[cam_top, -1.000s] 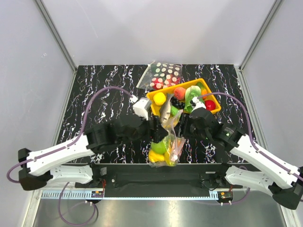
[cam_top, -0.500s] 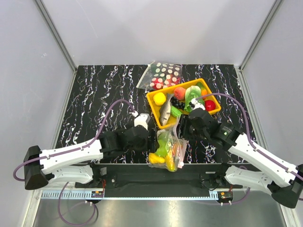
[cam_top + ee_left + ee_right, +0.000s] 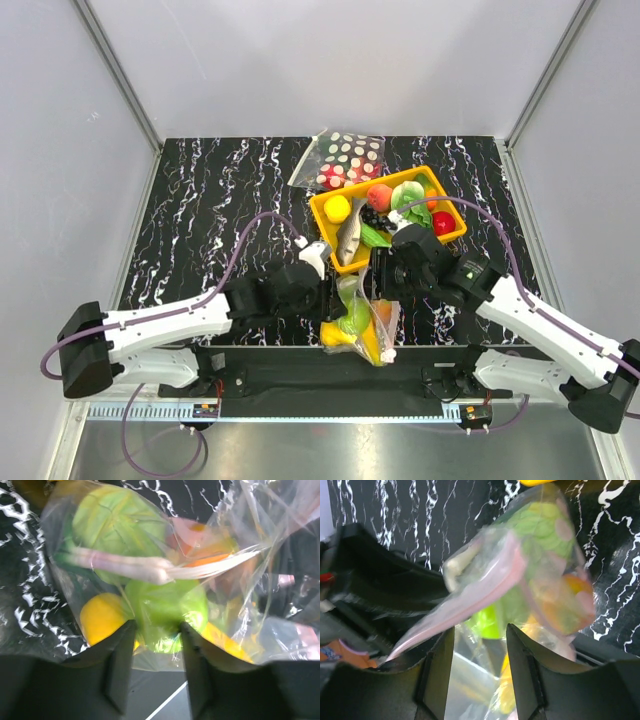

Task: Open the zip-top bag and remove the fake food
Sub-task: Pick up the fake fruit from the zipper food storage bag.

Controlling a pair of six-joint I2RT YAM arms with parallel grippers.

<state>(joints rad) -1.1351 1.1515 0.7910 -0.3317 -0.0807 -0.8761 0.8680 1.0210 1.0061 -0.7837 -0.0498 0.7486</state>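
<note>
You're stretching the left arm low from the near-left corner toward table centre, left gripper [image 3: 330, 300] pointing at the crinkly see-through zip-top bag [image 3: 362, 318] with the pink zip strip. Its black fingers [image 3: 120, 670] are sitting part-open either side of a green piece of glossy plastic fake food [image 3: 165, 605] through the film; can't tell if they're clamping. You're angling the right arm in from near-right, right gripper [image 3: 376, 280] over the bag, fingers [image 3: 437, 675] half-spread. Bag's resting between both grippers at the near table edge, food inside. The black white-veined table [image 3: 220, 190] is carrying a yellow plastic tray [image 3: 318, 212] of toys, a polka-dot bag [image 3: 345, 155] behind it; pale grey walls [image 3: 300, 60] are enclosing everything.
</note>
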